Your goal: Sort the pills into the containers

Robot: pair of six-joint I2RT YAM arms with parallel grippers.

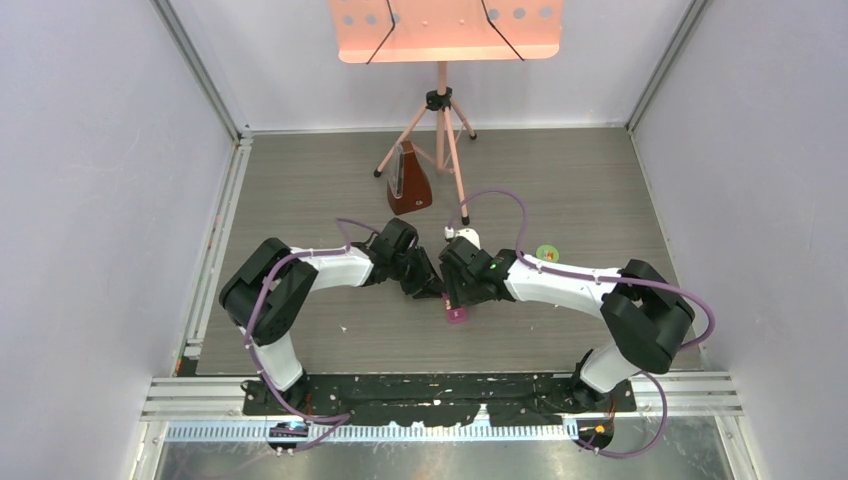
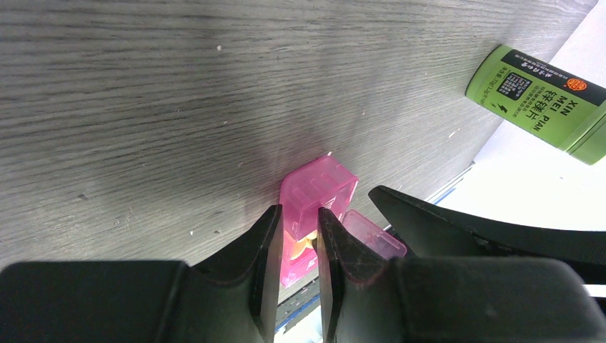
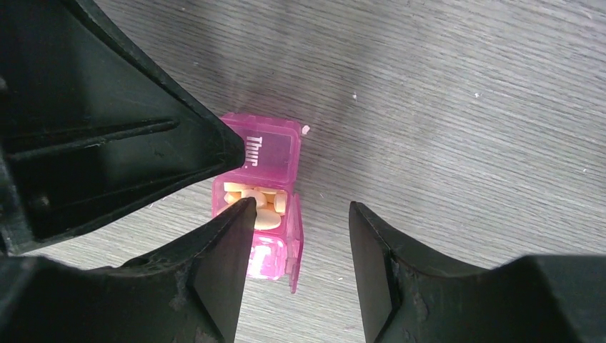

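Observation:
The pink pill box (image 1: 456, 316) lies on the table between both grippers. In the right wrist view its closed lid marked "Thur" (image 3: 268, 146) is at the far end. The middle compartment is open and holds several orange-yellow pills (image 3: 261, 204), with its lid (image 3: 294, 239) standing up on the right. My left gripper (image 2: 300, 214) has its jaws close together, with a strip of the box (image 2: 318, 186) and pills (image 2: 296, 246) between them. My right gripper (image 3: 300, 207) is open and empty, with its left fingertip (image 3: 239, 214) over the open compartment.
A green cylindrical bottle (image 2: 539, 100) lies beyond the box, also seen behind the right arm (image 1: 546, 252). A brown metronome (image 1: 410, 185) and a pink music stand tripod (image 1: 440, 130) stand at the back. White specks (image 3: 306, 130) dot the table.

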